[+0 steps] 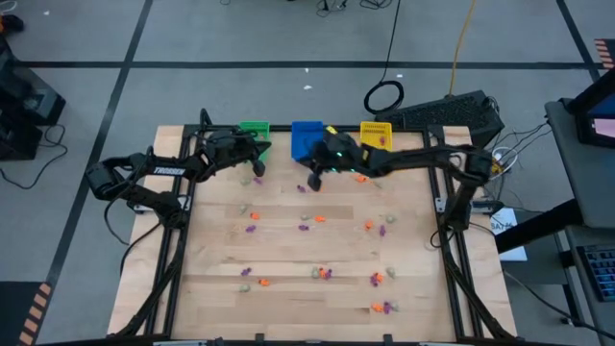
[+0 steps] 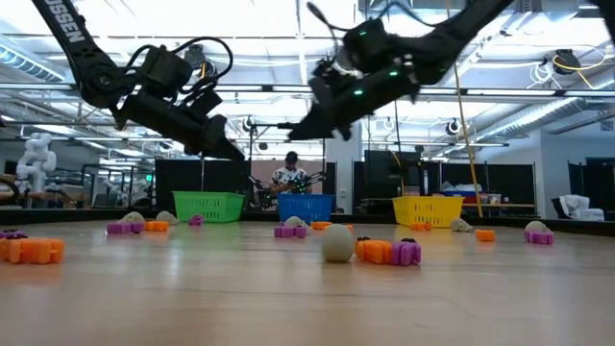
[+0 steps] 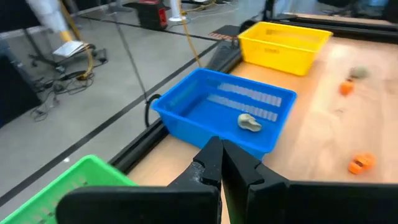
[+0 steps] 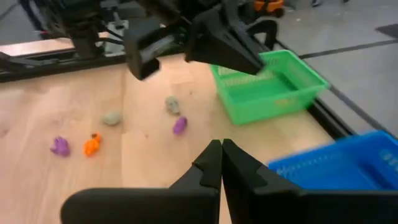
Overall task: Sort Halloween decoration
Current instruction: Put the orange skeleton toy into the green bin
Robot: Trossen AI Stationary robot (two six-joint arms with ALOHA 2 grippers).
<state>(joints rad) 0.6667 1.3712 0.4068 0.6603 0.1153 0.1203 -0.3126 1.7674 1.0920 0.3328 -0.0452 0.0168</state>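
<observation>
Small Halloween decorations in orange, purple and pale grey lie scattered over the wooden table (image 1: pixel 288 250), among them a purple and orange pair (image 2: pixel 389 252) and a pale one (image 2: pixel 336 244). One pale piece (image 3: pixel 250 122) lies inside the blue bin (image 3: pixel 217 112). My left gripper (image 1: pixel 256 161) hangs shut above the table beside the green bin (image 1: pixel 254 131), with nothing between its fingers (image 3: pixel 211 158). My right gripper (image 1: pixel 313 181) is shut in the air just in front of the blue bin (image 1: pixel 306 137), and nothing shows between its fingers (image 4: pixel 211 163).
The green, blue and yellow bins (image 1: pixel 376 134) stand in a row along the table's far edge. Dark frame rails (image 1: pixel 173 259) run down the table's left and right sides. In the low view a person (image 2: pixel 288 175) shows in the room beyond the blue bin.
</observation>
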